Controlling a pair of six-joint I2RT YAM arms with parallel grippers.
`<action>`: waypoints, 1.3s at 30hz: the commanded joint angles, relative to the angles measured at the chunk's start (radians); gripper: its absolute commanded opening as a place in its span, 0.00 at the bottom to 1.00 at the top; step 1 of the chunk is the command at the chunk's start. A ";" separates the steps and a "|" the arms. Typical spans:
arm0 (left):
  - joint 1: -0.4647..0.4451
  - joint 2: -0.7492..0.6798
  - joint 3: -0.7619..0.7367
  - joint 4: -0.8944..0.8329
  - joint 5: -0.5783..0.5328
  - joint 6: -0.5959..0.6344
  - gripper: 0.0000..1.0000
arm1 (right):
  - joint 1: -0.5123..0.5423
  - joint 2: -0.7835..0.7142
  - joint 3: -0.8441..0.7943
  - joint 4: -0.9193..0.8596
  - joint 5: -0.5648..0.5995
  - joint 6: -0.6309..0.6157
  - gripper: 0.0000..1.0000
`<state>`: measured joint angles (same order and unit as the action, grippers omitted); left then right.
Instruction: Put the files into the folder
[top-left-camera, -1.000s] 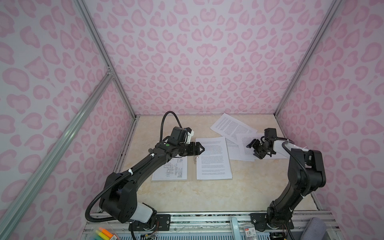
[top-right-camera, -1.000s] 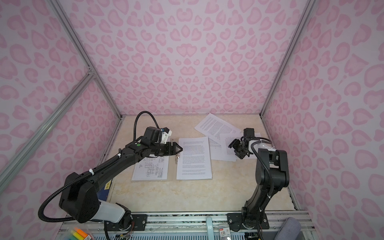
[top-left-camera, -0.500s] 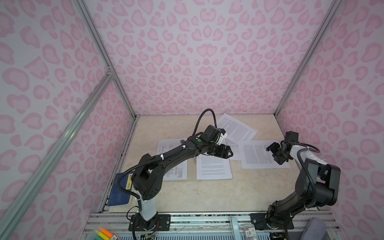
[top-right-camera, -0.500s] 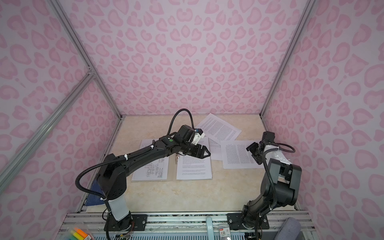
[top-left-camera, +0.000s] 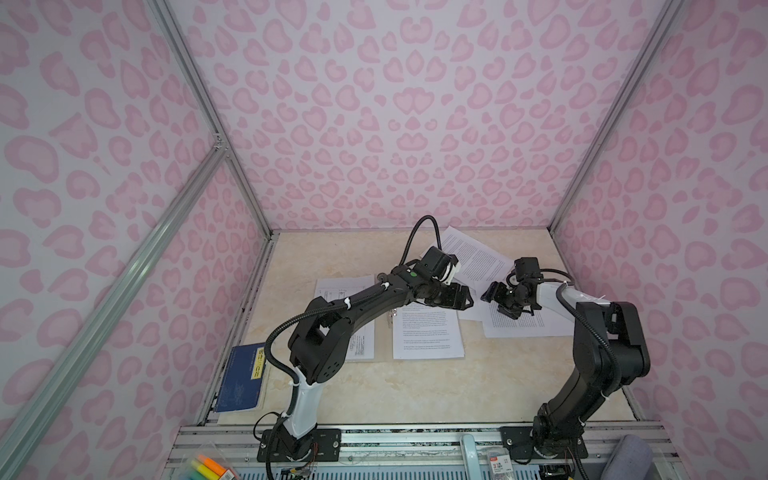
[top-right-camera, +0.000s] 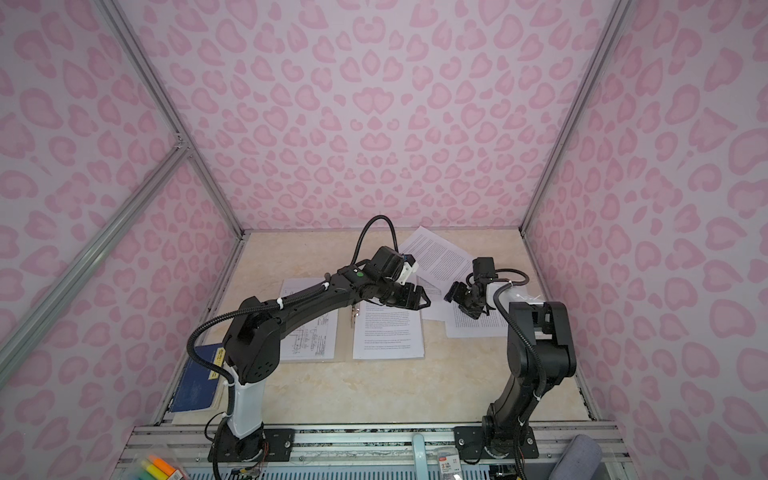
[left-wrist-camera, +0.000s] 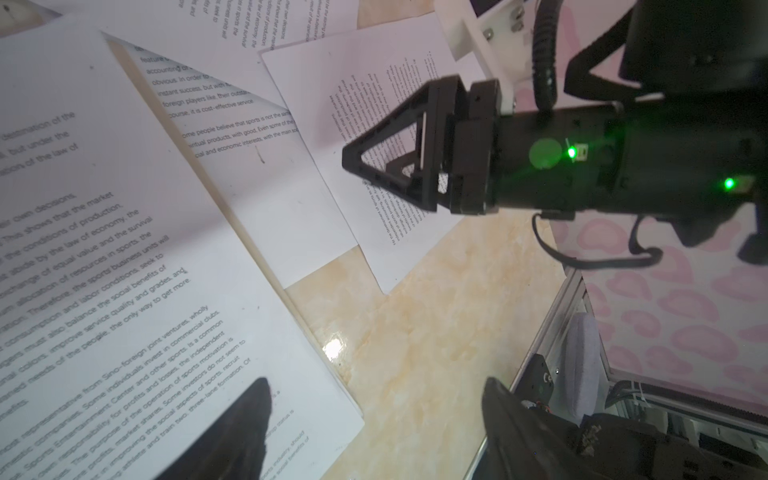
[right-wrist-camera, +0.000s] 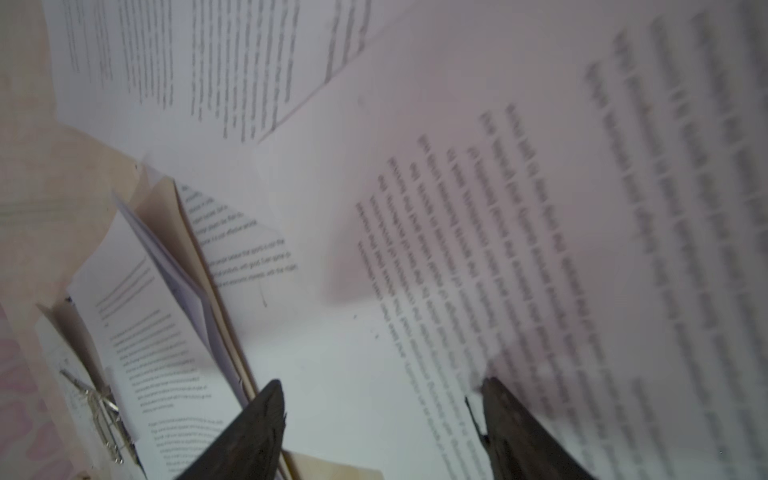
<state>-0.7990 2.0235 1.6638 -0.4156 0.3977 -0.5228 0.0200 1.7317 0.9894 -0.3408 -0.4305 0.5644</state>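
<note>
The folder (top-left-camera: 385, 360) (top-right-camera: 344, 358) lies open mid-table, its beige edge (left-wrist-camera: 257, 257) showing in the left wrist view. A drawing sheet (top-left-camera: 365, 345) lies on its left leaf and a text sheet (top-left-camera: 428, 332) on its right leaf. More files lie loose to the right: a text sheet (top-left-camera: 528, 326) (right-wrist-camera: 519, 249), another at the back (top-left-camera: 473, 255) and one between them (left-wrist-camera: 274, 216). My left gripper (top-left-camera: 465, 297) (top-right-camera: 422, 299) (left-wrist-camera: 374, 415) hangs open over the right leaf's far corner. My right gripper (top-left-camera: 492, 293) (top-right-camera: 453, 297) (right-wrist-camera: 382, 399) is open just above the loose sheets, facing the left one.
A dark blue book (top-left-camera: 243, 378) (top-right-camera: 197, 380) with a yellow label lies by the left wall. The folder's metal clip (right-wrist-camera: 95, 407) sits at its spine. Pink patterned walls enclose the table on three sides. Coloured markers (top-left-camera: 208, 467) lie below the front rail.
My left gripper has swung right from the folder's middle to its right leaf's far corner. My right gripper went right, then came back toward the middle. The nearest loose sheet now lies nearer the front.
</note>
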 joint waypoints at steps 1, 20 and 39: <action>0.004 -0.010 -0.016 0.016 -0.025 -0.022 0.81 | 0.017 -0.025 -0.075 0.000 -0.033 0.027 0.76; -0.116 0.098 0.094 -0.017 0.044 0.082 0.81 | -0.377 -0.459 -0.227 -0.243 0.104 0.069 0.80; -0.227 0.553 0.565 -0.043 0.105 0.098 0.80 | -0.642 -0.358 -0.384 -0.016 0.166 0.132 0.83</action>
<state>-1.0267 2.5462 2.1960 -0.4538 0.4786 -0.4194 -0.6098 1.3533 0.6243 -0.3851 -0.2428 0.7128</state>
